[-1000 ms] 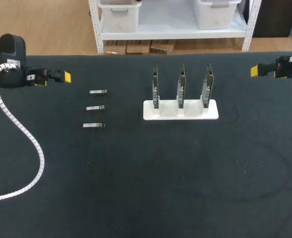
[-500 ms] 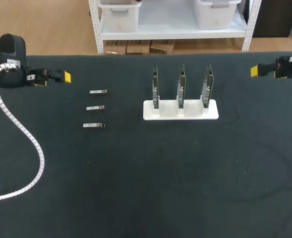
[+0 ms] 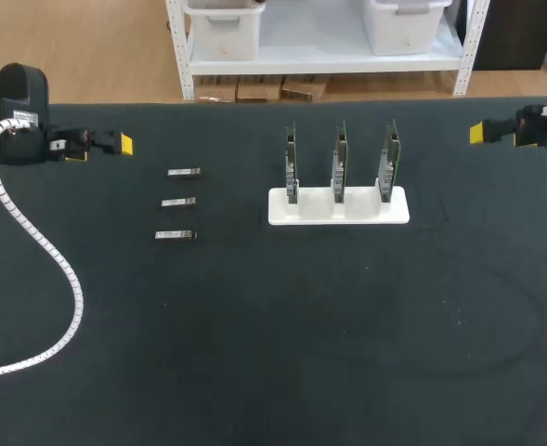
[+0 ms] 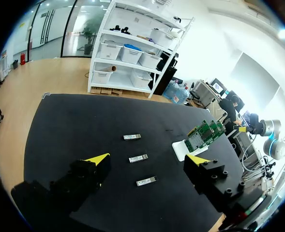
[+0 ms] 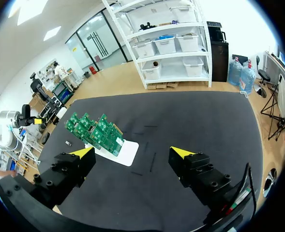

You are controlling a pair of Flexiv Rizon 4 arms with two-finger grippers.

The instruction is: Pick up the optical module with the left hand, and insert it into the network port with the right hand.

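Presently the left end effector [image 4: 148, 158] hangs spread and empty near three optical modules [image 3: 179, 203] lying in a column on the bench [image 3: 254, 353], while the right end effector [image 5: 132, 152], likewise spread, hangs well apart from the upright network cards [image 3: 338, 158].

black table [image 3: 347, 353] carries three optical modules [image 3: 178, 203] and a white card stand [image 3: 315, 210]

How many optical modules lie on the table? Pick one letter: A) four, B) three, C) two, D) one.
B: three optical modules lie in a column on the table, left of the white card stand.
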